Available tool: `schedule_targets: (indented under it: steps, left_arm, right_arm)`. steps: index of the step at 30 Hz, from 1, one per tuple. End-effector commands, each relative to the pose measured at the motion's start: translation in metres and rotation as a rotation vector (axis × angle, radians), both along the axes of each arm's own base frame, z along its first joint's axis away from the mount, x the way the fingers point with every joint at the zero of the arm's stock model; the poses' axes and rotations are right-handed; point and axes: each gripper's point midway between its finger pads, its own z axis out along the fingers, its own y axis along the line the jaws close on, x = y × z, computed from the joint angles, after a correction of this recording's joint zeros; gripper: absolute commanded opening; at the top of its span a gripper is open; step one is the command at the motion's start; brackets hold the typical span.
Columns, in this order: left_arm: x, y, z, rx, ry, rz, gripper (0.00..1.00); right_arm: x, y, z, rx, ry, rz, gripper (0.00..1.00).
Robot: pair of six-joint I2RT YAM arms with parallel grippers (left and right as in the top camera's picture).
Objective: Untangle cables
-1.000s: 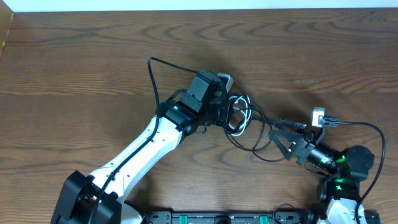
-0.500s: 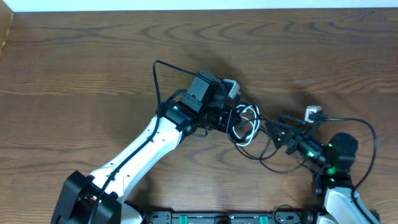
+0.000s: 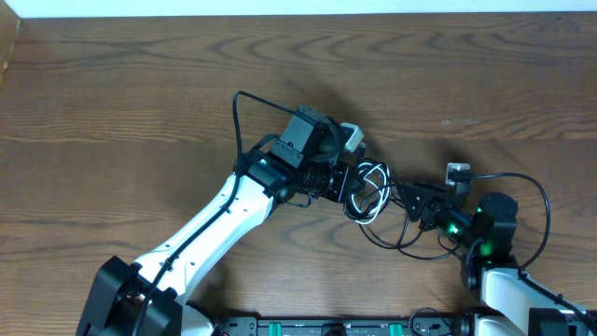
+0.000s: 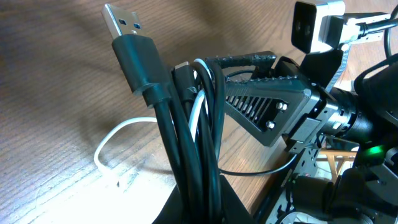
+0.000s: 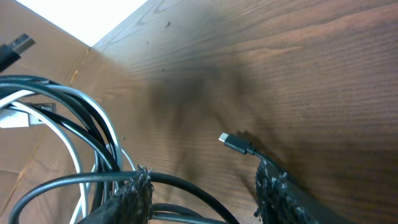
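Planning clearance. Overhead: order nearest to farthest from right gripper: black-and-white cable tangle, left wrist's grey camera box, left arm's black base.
1. Cable tangle: just left of right gripper.
2. Grey camera box: upper left.
3. Black base: far lower left.

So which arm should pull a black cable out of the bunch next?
Probably right. The right gripper is open astride a black cable; the left gripper is shut on the bunch, anchoring it.

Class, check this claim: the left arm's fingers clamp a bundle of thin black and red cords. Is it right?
No. The bundle of thin cords clamped in the left arm's fingers is black and white, not red; the left wrist view shows it.
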Motion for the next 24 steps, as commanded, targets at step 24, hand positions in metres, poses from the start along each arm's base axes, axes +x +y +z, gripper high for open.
schedule_targets:
  steps: [24]
  left_arm:
    - [-0.009,-0.007,0.008,-0.057,0.022,-0.064,0.08]
  right_arm:
    - [0.007,0.021,-0.002,-0.196,-0.118,0.014,0.56]
